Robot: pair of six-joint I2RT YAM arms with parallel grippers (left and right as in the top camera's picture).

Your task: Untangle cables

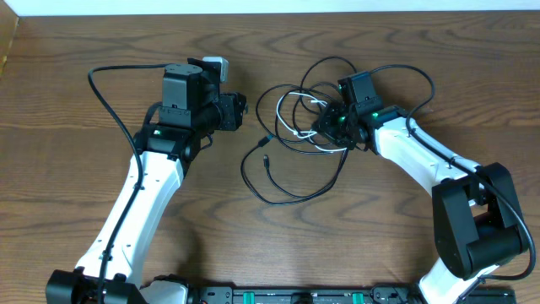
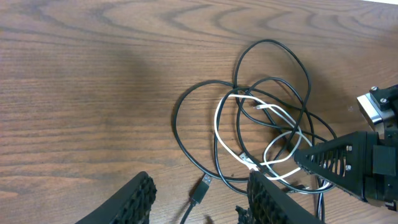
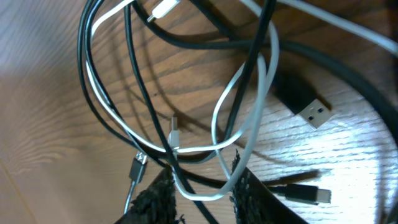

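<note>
The left gripper [image 1: 239,111] is hovering just left of the tangle, above the wooden table [image 1: 76,211]. Its fingers are standing about half apart and holding nothing. In its wrist view a small black plug [image 2: 200,188] is lying on the wood beneath the gap, untouched. Just to the right, the black cords [image 1: 283,199] are sprawling in wide loops that are crossing one another several times. The white cord [image 2: 219,118] is weaving through the middle of them. The whole tangle is lying between the two arms, nearer the right one. The right gripper [image 3: 200,200] is sitting low in the knot with its fingers partly apart. A loop of the white cord is running through the gap, and nothing is looking clamped.

The danger, to my eye, is pulling on that white loop while black strands are crossing over it, which would be cinching the crossings tighter rather than opening them. With the left gripper pinning nothing, the bundle would likely be sliding along as one. A silver-tipped USB plug [image 3: 311,113] lying close by could also be catching in a loop.
</note>
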